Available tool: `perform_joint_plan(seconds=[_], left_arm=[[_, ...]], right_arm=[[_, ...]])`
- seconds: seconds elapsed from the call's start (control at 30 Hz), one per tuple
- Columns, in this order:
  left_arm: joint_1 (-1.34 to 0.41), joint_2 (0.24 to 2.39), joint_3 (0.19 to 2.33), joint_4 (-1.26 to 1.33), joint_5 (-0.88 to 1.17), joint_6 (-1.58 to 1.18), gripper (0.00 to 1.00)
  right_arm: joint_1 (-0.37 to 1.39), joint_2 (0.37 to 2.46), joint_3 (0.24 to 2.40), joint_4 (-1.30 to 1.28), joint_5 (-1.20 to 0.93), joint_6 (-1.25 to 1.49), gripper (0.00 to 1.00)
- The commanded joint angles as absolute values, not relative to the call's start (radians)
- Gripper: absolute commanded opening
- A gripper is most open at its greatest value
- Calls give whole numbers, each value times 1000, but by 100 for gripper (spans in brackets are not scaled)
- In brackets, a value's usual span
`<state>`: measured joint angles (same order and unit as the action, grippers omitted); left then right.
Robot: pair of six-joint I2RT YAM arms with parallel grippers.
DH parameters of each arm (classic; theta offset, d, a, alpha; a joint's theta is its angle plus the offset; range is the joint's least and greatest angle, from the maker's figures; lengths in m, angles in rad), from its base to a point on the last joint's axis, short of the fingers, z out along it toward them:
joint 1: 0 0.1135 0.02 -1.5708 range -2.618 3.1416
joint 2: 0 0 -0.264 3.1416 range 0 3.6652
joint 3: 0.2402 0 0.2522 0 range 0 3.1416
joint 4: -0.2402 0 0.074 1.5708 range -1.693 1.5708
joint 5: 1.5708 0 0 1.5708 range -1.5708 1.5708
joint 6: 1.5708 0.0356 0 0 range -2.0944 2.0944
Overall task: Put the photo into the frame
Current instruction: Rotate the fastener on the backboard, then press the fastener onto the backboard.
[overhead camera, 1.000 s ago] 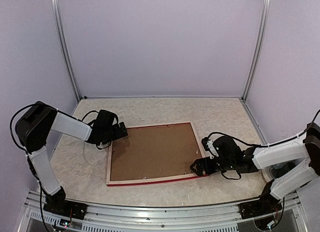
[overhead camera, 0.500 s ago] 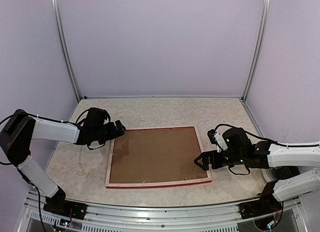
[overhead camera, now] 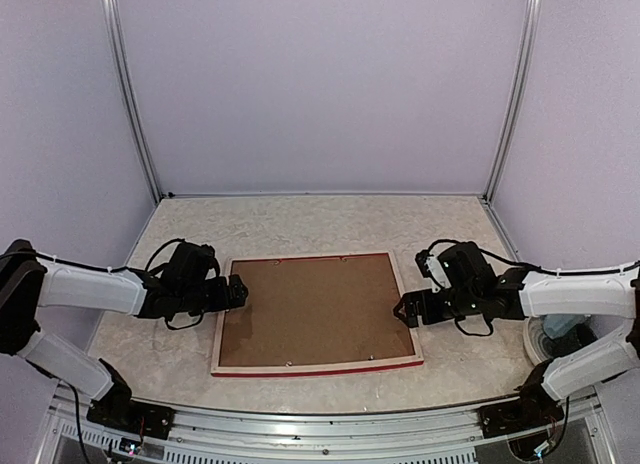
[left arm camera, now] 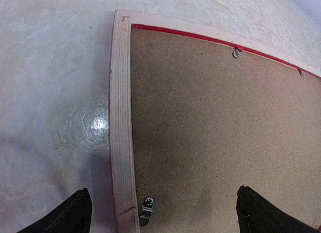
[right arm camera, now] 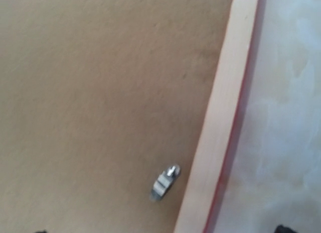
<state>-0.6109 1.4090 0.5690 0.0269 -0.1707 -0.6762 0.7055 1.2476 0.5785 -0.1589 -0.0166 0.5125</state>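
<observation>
Clearly, the frame shows pale wood (red edge) around brown backing board; left claw, right claw both open.

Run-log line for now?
frame: face down | backing board: in frame | left gripper: open, left edge | right gripper: open, right edge | photo: unseen

From the overhead camera my two arms look like twins: the left arm and the right arm are each built of smooth white tubular links joined by chunky black joint housings, and each rises from a squat black base. Thin black cables loop loosely beside the black wrist blocks. On my left wrist camera the fingers are plain matte-black wedges with no markings I can make out.
</observation>
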Motion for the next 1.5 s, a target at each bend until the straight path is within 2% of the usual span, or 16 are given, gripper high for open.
perform_joint_plan(seconds=[0.0, 0.4, 0.53, 0.8, 0.97, 1.13, 1.47], left_arm=[[-626, 1375, 531, 28, -202, -635, 99], [-670, 1331, 462, 145, -197, -563, 99], [-675, 1341, 430, 198, -184, -547, 99], [-672, 1371, 396, 266, -158, -530, 99], [-669, 1379, 397, 267, -154, -523, 99], [-666, 1380, 397, 268, -153, -523, 99], [-654, 1383, 396, 268, -145, -528, 99]], right_arm=[[696, 1332, 636, -136, 48, 475, 95], [696, 1490, 707, -120, 114, 462, 76], [695, 1521, 728, -128, 123, 457, 67], [696, 1577, 746, -147, 115, 457, 61], [696, 1590, 733, -148, 111, 457, 53], [696, 1618, 740, -154, 91, 440, 49], [695, 1666, 735, -186, 75, 397, 46]])
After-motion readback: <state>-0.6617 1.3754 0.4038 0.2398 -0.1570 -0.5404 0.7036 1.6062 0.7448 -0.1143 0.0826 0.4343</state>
